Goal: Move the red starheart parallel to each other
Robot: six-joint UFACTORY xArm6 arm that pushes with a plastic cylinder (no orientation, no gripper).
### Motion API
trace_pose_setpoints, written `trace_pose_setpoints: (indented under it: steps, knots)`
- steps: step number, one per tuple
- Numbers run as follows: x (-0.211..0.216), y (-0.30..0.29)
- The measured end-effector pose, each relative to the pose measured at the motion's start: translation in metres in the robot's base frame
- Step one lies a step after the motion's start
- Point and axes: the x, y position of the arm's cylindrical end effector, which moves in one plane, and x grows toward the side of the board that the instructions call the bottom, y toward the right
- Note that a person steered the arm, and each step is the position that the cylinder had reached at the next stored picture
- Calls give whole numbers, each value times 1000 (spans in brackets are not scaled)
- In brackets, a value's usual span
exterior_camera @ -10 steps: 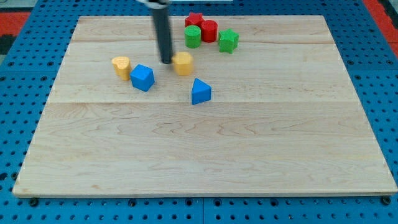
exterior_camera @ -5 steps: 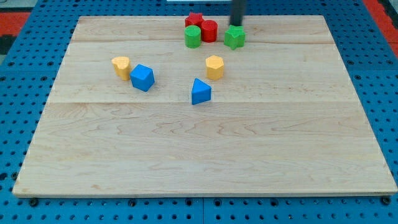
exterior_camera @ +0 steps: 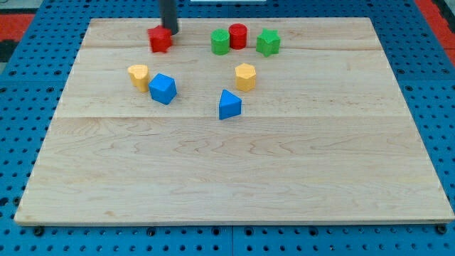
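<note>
The red star block (exterior_camera: pixel 161 40) sits near the board's top left, apart from the others. My tip (exterior_camera: pixel 170 32) touches its upper right side, the rod rising out of the view's top. The red cylinder-like block (exterior_camera: pixel 238 35) stands at the top centre, between a green cylinder (exterior_camera: pixel 220 42) on its left and a green star block (exterior_camera: pixel 268 43) on its right.
A yellow heart-like block (exterior_camera: pixel 138 75) and a blue cube (exterior_camera: pixel 163 89) lie at the left. A yellow hexagonal block (exterior_camera: pixel 245 76) and a blue triangular block (exterior_camera: pixel 229 105) lie at the centre. The wooden board (exterior_camera: pixel 234 178) rests on a blue pegboard.
The red star has slid left, away from the red and green cluster. My tip went from beside the green star at the top right to the red star's upper right.
</note>
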Motion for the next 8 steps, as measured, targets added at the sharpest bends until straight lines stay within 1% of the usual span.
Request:
trace_pose_setpoints:
  steps: [1,2,4,5,6,7,8]
  knots:
    - [65,-44]
    - [109,-52]
    - [153,27]
    - [156,-17]
    - [113,-12]
    - [70,-53]
    - [98,-61]
